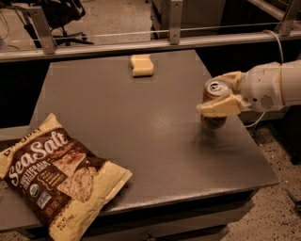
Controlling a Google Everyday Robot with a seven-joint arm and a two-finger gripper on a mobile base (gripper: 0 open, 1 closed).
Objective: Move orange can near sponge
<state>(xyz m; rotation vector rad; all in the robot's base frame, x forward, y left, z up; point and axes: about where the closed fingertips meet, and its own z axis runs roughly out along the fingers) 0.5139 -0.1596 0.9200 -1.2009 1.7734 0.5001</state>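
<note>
Office-like lab (desk chair (70, 14), speckled floor (277, 207)); gripper (214, 96) clasps orange can (214, 121) near table (141, 141) edge.

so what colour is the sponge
The sponge is pale yellow, camera view; gripper holds the can at table's right edge.

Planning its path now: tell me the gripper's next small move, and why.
Probably carry the orange can toward the sponge, up and left in the view. The gripper, at the right side of the table, is closed around the can, while the sponge lies apart near the far edge, bare tabletop between them.
</note>
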